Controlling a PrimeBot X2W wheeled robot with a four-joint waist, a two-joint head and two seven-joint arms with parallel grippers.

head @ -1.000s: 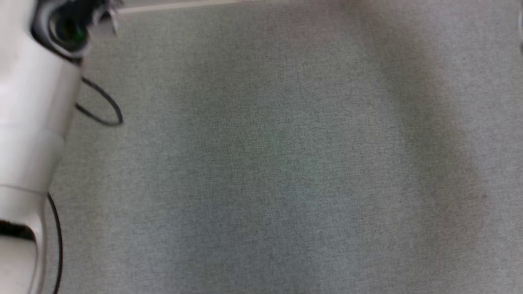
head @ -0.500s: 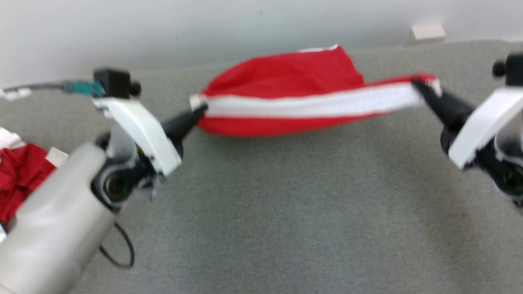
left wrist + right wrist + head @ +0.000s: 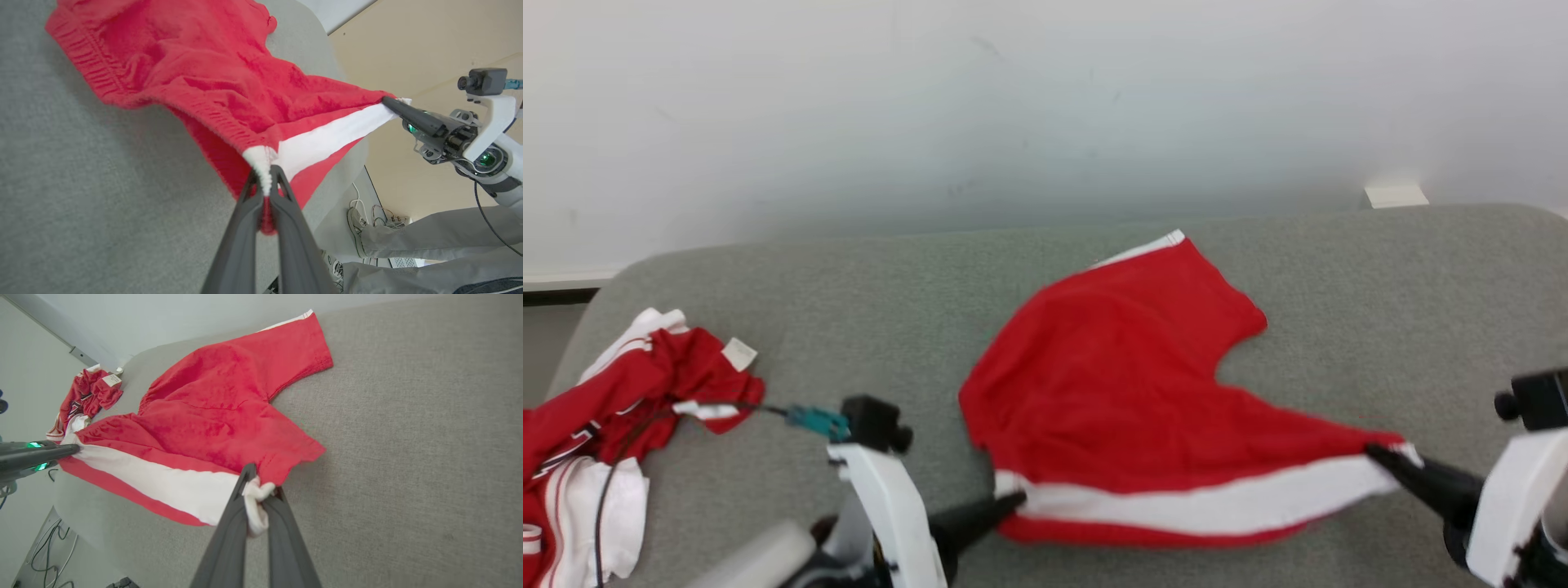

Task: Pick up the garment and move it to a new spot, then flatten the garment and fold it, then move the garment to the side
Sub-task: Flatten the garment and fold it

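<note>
Garment (image 3: 1111, 384), a pair of red shorts with a white side stripe (image 3: 1201, 502), sits in the middle of the head view. Its far leg hem lies toward the upper middle and rests on the grey bench (image 3: 1380, 327), and the striped side is strung across the lower part of the frame. The left tool (image 3: 1013, 500) is pinched tight on the waistband end of that stripe. The right tool (image 3: 1376, 453) is clamped on the bunched white corner at the other end, with its fingers narrow around the cloth in its own wrist view. This looks like the flattening step, with the shorts set down at their spot but not yet smooth: the red panel shows soft creases, and the stripe sags a little between the two grips. To do it well, the tools should draw apart evenly along the stripe until the sag goes. They should then pull gently toward the bottom of the frame so the creases run out, and lower together before either lets go. Both grips hold only a small corner, so a sharp tug could slip one free. The striped side is also close to the bench's near edge, so a long pull risks dragging it over. The heap of other red and white clothes (image 3: 629, 408) at the lower left is well apart and out of the way.
</note>
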